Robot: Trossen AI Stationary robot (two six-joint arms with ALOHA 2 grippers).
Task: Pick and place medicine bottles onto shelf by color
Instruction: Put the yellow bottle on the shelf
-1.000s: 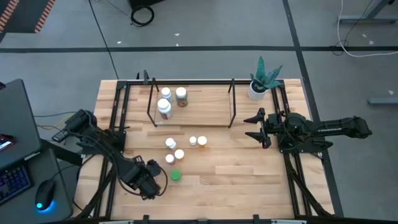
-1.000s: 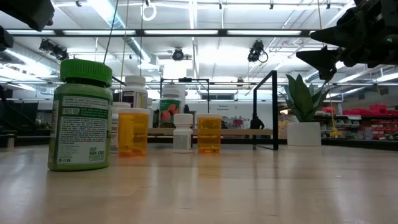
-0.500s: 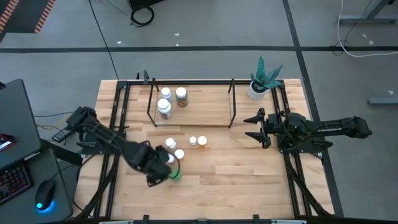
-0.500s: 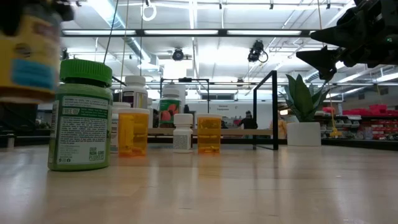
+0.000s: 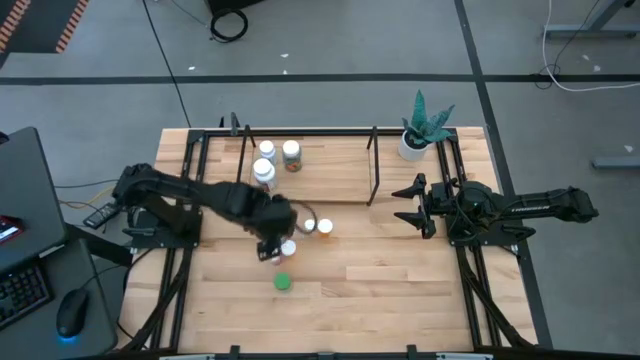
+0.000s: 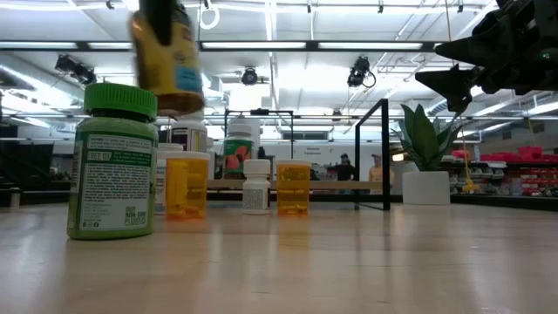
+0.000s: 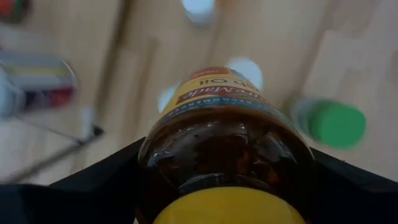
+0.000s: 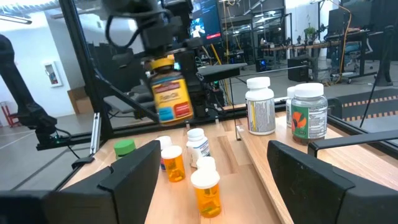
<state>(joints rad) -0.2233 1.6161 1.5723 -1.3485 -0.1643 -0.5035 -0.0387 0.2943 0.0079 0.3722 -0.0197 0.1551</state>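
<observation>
My left gripper [image 5: 270,235] is shut on an amber bottle [image 6: 167,57] with a yellow cap and a yellow label. It holds it in the air over the loose bottles at mid-table, just near of the shelf [image 5: 330,175]. The shelf is a black rod frame on a wood base, and three bottles stand on its left part [image 5: 265,160]. A green bottle [image 5: 283,282] and several white-capped orange and white bottles [image 5: 318,227] stand upright on the table. My right gripper [image 5: 405,205] is open and hovers at the table's right side, right of the shelf. My left gripper pinches the amber bottle between its two fingers [image 7: 93,180] at the shoulder just below the yellow cap [image 7: 230,214]. The fingers come from above, pointing down. The bottle hangs about upright below them, lifted clear of the table [image 8: 169,93].
A white pot with a green plant [image 5: 420,130] stands at the far right corner, beside the shelf's right post [image 5: 372,165]. Black arm rails run along both sides of the table. Bare wood lies near and right of the green bottle [image 6: 113,161].
My left gripper has carried the amber bottle from the table's near-left area toward the far edge and to the right. It passed the green bottle and now hangs over the loose bottles close to the shelf. My right arm has kept still.
</observation>
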